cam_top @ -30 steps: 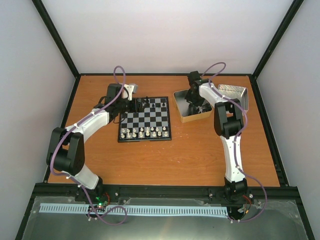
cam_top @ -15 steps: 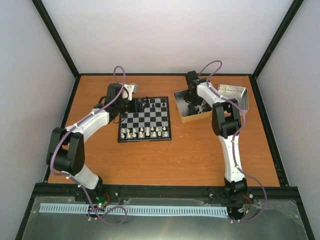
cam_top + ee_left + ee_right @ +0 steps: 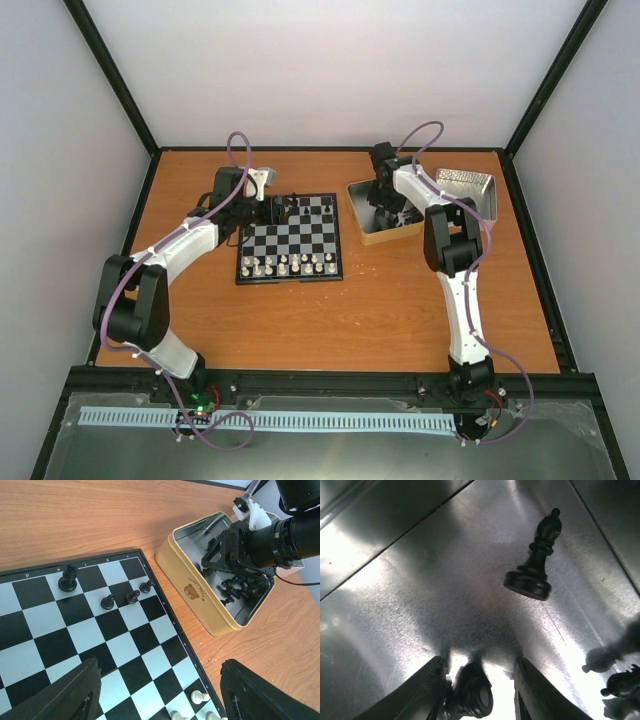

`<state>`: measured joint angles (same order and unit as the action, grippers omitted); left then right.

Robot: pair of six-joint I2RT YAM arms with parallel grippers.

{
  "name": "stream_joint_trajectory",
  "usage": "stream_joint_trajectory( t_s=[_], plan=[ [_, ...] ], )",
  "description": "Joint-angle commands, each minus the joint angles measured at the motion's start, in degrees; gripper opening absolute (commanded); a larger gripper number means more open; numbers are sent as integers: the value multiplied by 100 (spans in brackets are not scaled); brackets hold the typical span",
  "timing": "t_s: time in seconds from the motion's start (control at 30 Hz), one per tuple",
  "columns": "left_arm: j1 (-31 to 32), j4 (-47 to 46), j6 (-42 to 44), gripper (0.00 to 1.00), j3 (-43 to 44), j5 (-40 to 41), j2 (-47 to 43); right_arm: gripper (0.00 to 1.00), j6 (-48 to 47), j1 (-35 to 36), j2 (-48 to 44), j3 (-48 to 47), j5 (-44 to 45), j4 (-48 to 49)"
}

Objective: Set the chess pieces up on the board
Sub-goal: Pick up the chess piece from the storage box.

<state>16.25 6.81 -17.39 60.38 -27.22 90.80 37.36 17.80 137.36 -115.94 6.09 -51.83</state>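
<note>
The board (image 3: 290, 238) lies left of centre, and my left gripper (image 3: 160, 680) hovers open over its squares (image 3: 75, 630) with nothing between the fingers. Near the board's far edge stand a tall black piece (image 3: 68, 577) and three black pawns (image 3: 107, 602). My right gripper (image 3: 480, 690) is down inside the cream tin (image 3: 190, 587), open. A black chess piece (image 3: 472, 697) lies on its side between the fingers, against the left one and apart from the right one. A black bishop (image 3: 532, 565) lies on the tin floor just ahead. More black pieces (image 3: 620, 682) lie at the right.
White pieces (image 3: 290, 265) fill the board's near rows. A silver tin tray (image 3: 465, 185) sits right of the cream tin (image 3: 378, 237). The left arm (image 3: 190, 240) curves along the board's left side. Black frame rails edge the wooden table (image 3: 350, 320).
My right gripper's jaws have widened inside the tin, after the arm shifted slightly left. The left arm and the board's pieces have not moved.
</note>
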Motion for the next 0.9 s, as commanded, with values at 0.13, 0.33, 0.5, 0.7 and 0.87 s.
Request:
stream_joint_trajectory(
  t_s=[0.13, 0.33, 0.5, 0.7, 0.87],
  plan=[
    [27, -227, 68, 67, 19, -3, -27, 40, 761, 99, -236, 465, -349, 33],
    [27, -199, 88, 67, 0, -2, -52, 33, 1065, 135, -86, 377, -418, 99],
    [27, -212, 90, 67, -17, 11, -71, 24, 868, 134, 53, 370, -215, 64],
    [32, -235, 61, 67, -17, 13, -63, 12, 597, 131, 47, 414, -123, 169],
    [40, -245, 58, 69, 4, -67, -32, 12, 487, 99, -319, 519, -409, 633]
  ],
)
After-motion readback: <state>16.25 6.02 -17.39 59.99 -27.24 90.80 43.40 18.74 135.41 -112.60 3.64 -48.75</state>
